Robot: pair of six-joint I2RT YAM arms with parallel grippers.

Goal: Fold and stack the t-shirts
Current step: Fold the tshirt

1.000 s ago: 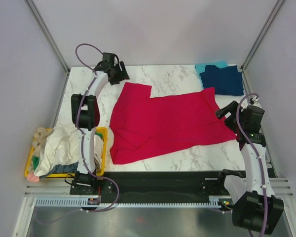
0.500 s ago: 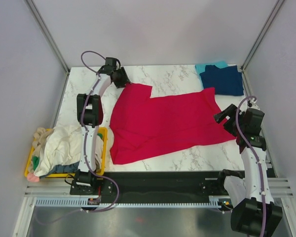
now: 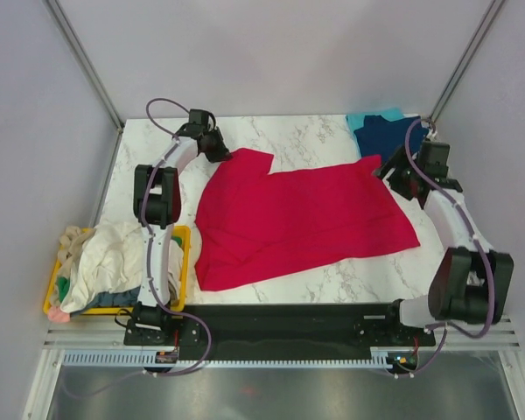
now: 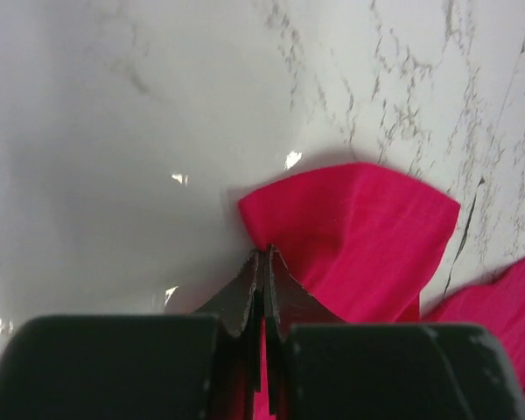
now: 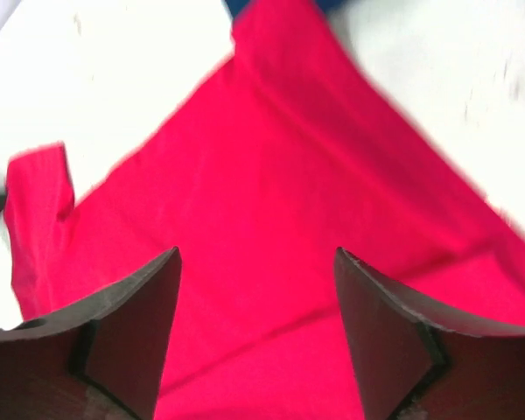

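On the left, the yellow bin (image 3: 183,254) holds a heap of cream shirts (image 3: 114,249) waiting their turn. My left gripper (image 3: 217,149) has crept slightly right over the last second and has just pinched the sleeve tip of the red shirt (image 3: 297,214), which lies spread across the middle of the table (image 3: 315,131). The bigger change is my right gripper (image 3: 392,171). It has swung from the shirt's near right edge up to its far right corner, beside the folded navy shirt (image 3: 398,140), with its jaws wide and nothing in them. I judge it is lining up to take that corner for the first fold.
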